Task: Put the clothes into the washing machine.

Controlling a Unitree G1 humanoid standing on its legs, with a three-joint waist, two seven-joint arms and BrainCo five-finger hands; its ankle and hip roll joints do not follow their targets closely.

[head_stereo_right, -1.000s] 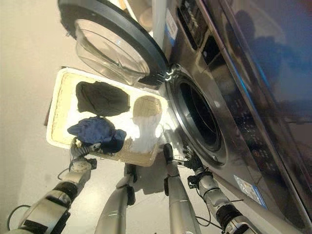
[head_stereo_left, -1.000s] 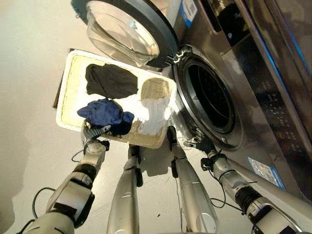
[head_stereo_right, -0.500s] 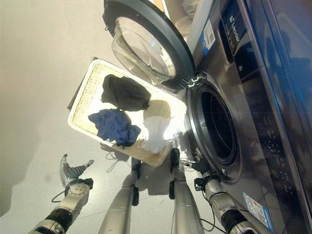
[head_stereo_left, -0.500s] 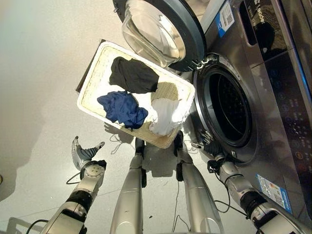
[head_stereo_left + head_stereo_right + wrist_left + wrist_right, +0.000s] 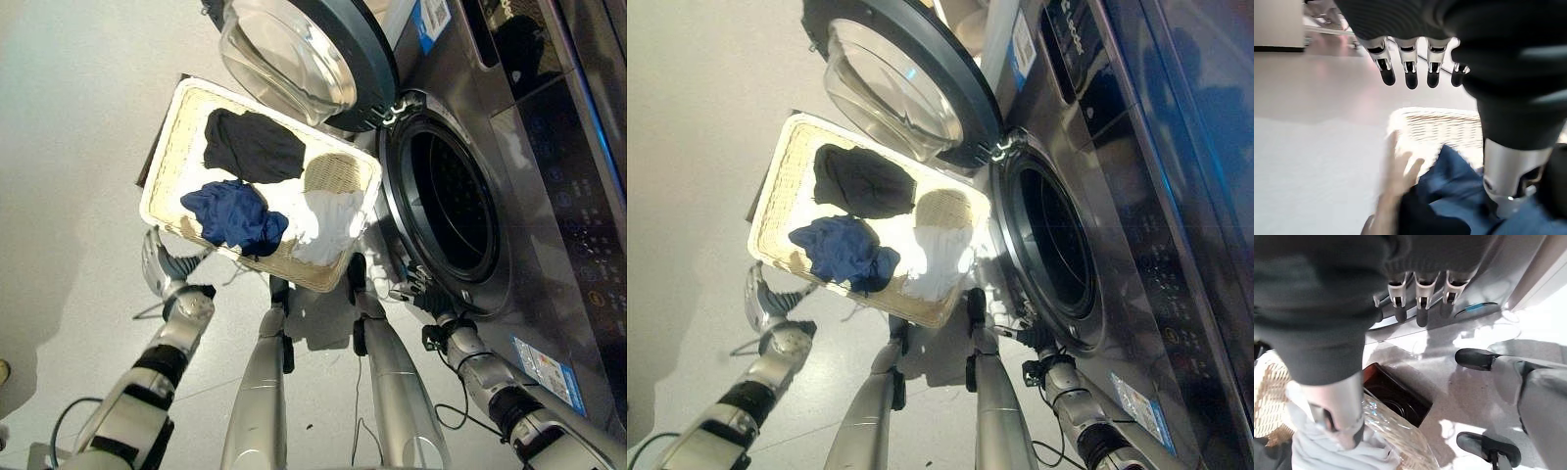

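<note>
The blue garment (image 5: 233, 215) is being approached by the left hand (image 5: 164, 269), fingers spread and empty, just beside the wicker basket (image 5: 165, 157); the right hand (image 5: 419, 293), fingers relaxed, is being held by the washing machine drum opening (image 5: 453, 208).

Cream basket (image 5: 162, 171); black garment (image 5: 253, 147), blue garment (image 5: 233, 213), white garment (image 5: 328, 225).

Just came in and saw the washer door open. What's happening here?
The robot stands before the washer, door swung open. Black, blue and white clothes all lie in the basket. Its open left hand hovers by the basket's edge near the blue garment; its open right hand is by the drum opening. Nothing is loaded yet.
</note>
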